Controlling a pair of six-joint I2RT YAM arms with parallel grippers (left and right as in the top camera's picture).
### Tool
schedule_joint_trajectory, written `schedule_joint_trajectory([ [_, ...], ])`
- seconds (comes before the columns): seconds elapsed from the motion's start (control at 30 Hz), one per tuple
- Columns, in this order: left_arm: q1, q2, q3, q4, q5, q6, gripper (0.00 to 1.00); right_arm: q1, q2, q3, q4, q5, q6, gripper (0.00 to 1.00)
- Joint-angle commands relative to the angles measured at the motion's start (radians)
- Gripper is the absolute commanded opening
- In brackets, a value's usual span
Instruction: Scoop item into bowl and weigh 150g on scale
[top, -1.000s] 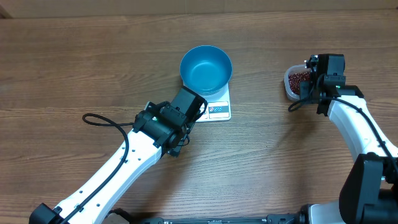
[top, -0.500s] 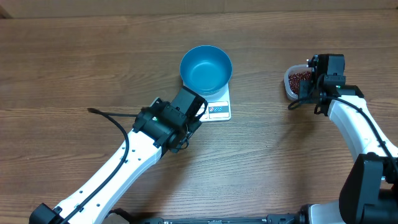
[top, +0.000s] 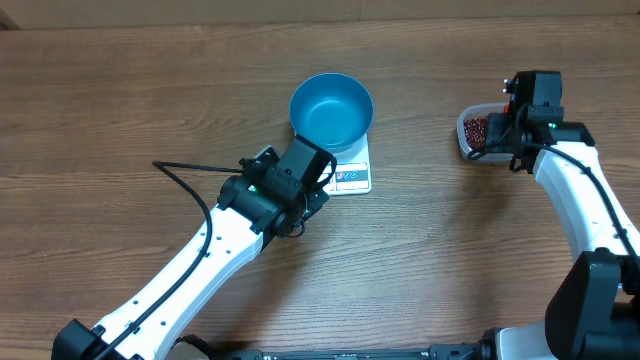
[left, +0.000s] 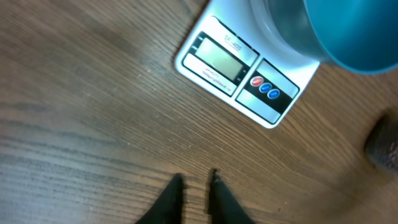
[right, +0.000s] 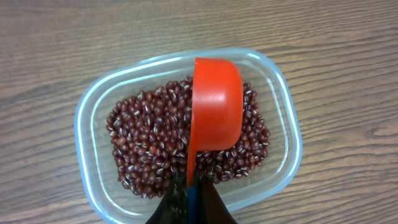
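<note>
Right hand (right: 191, 194): pressed together on the handle of a red-orange scoop (right: 214, 106). The scoop's cup reaches forward from the fingertips and lies over the red-brown beans (right: 149, 143). Whether it touches them cannot be told.

The beans form a loose layer in a clear rounded-rectangular plastic tub (right: 83, 134), directly ahead of and under this hand. The tub stands on the wooden worktop (top: 150, 100), at its right side and well apart from the scale.

Left hand (left: 196, 183): fingers drawn almost together with only a narrow slit between them, and nothing in it. It hangs over bare worktop just off the front-left corner of the white scale (left: 236, 74). The display and buttons lie ahead of the fingertips, apart from them.

The blue bowl (top: 331, 110) stands upright on the scale's platform behind the display – no beans show inside it. It sits beyond the left hand, with the scale's front edge between the two.
</note>
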Motion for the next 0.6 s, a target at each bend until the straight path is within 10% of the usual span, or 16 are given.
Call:
schedule_joint_trajectory([
  [0.0, -0.008, 0.026, -0.006, 0.026, 0.013, 0.048, 0.04, -0.002, -0.003, 0.056, -0.023, 0.008, 0.072, 0.04],
  [0.57, -0.036, 0.179, -0.006, 0.222, 0.027, 0.251, 0.04, -0.002, -0.028, 0.064, -0.035, 0.017, 0.074, 0.04],
])
